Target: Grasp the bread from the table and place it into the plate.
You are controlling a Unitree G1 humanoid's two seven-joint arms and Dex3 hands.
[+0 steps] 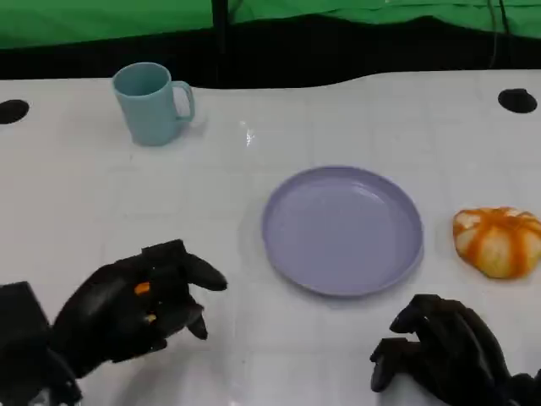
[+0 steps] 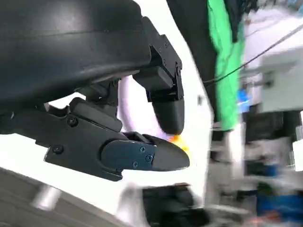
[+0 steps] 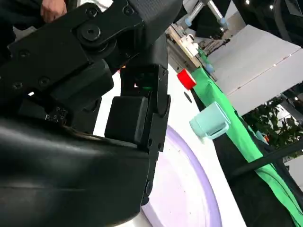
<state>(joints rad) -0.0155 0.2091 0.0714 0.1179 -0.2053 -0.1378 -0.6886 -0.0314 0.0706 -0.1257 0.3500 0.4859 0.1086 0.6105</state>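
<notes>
The bread (image 1: 499, 242) sits right of the plate (image 1: 342, 230), way closer to the empty, loosely curled right hand (image 1: 444, 353).

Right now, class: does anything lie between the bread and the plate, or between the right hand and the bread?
Nothing visible does. The bread sits beside the plate with bare table between; the right hand has open table up to it.

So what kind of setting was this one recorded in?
Probably a lab or test workspace, not a home: a green backdrop cloth hangs behind the white table, which has round cable holes, and the right wrist view shows equipment benches beyond.
</notes>
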